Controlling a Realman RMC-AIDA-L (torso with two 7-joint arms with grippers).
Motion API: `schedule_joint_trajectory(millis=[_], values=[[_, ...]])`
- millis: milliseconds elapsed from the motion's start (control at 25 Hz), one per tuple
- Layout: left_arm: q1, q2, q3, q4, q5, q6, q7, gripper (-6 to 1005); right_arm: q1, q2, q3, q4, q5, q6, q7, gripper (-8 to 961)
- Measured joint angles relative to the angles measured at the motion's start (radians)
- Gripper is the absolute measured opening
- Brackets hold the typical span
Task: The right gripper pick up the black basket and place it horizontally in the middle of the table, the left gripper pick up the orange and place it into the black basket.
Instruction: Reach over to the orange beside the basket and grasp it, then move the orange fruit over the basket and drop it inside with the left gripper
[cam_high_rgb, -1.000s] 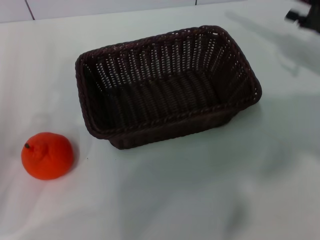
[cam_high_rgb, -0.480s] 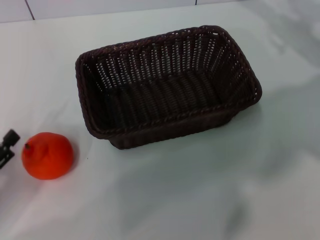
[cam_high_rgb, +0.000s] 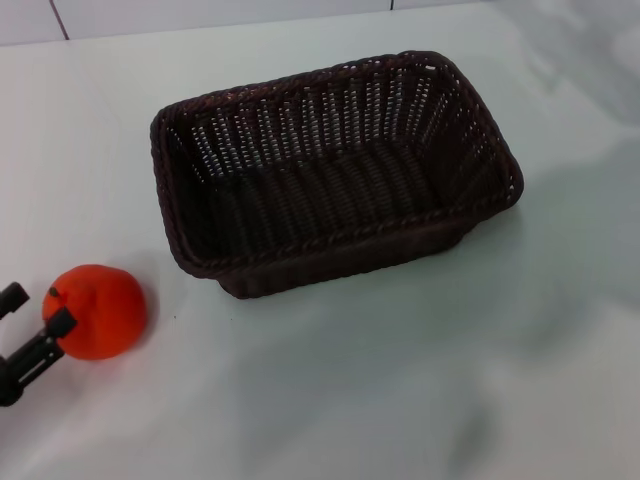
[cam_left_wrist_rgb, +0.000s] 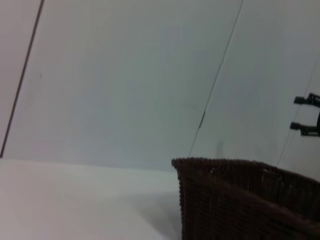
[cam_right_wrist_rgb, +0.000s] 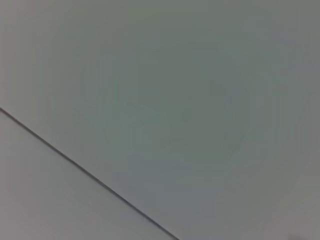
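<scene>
The black basket (cam_high_rgb: 335, 175) stands upright on the white table (cam_high_rgb: 420, 380), long side across, at the middle; it is empty. The orange (cam_high_rgb: 98, 310) lies on the table left of and nearer than the basket. My left gripper (cam_high_rgb: 40, 307) reaches in from the lower left edge, open, its fingers (cam_high_rgb: 55, 327) at the orange's left side; I cannot tell whether they touch it. The left wrist view shows the basket's wall (cam_left_wrist_rgb: 240, 200). Far beyond it, my right gripper (cam_left_wrist_rgb: 306, 114) is held up with its fingers apart. It is out of the head view.
A tiled wall with dark seams stands behind the table (cam_left_wrist_rgb: 125, 75). The right wrist view shows only a plain grey surface with one dark line (cam_right_wrist_rgb: 85, 172).
My left gripper has come in from the left edge and reached the orange's left side. My right gripper has left the head view at the top right. Basket and orange have not moved.
</scene>
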Motion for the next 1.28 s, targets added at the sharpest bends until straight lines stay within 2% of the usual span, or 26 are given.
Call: schedule_joint_trajectory(millis=[120, 280, 560, 680, 880, 1000, 1120, 1280], values=[[-0.006, -0.002, 0.019, -0.003, 0.002, 0.039, 0.000, 782, 0.004, 0.003, -0.009, 0.000, 0.000, 0.004, 0.000, 930], [-0.031, -0.005, 0.053, -0.003, 0.020, 0.089, 0.000, 731, 0.005, 0.008, -0.019, 0.000, 0.000, 0.005, 0.000, 929], [-0.048, -0.013, 0.052, -0.006, 0.045, 0.111, 0.006, 642, 0.000, 0.010, -0.019, 0.002, 0.000, 0.006, 0.000, 929], [-0.044, -0.017, 0.048, -0.018, 0.043, 0.097, 0.006, 517, -0.004, 0.011, -0.019, 0.002, 0.000, 0.004, -0.004, 929], [-0.031, -0.026, 0.021, -0.031, 0.040, 0.051, 0.007, 316, -0.007, 0.008, -0.015, 0.002, 0.000, 0.003, -0.008, 928], [-0.029, -0.026, -0.005, -0.031, 0.039, 0.006, 0.008, 303, -0.008, 0.005, -0.014, 0.002, 0.000, 0.006, -0.009, 928], [-0.028, -0.028, -0.073, -0.031, 0.039, -0.088, 0.009, 290, -0.009, 0.003, -0.013, 0.002, 0.000, 0.006, -0.009, 928], [-0.049, -0.045, -0.171, -0.032, 0.039, -0.223, 0.004, 273, -0.017, 0.005, -0.011, 0.002, 0.000, 0.015, -0.010, 928]])
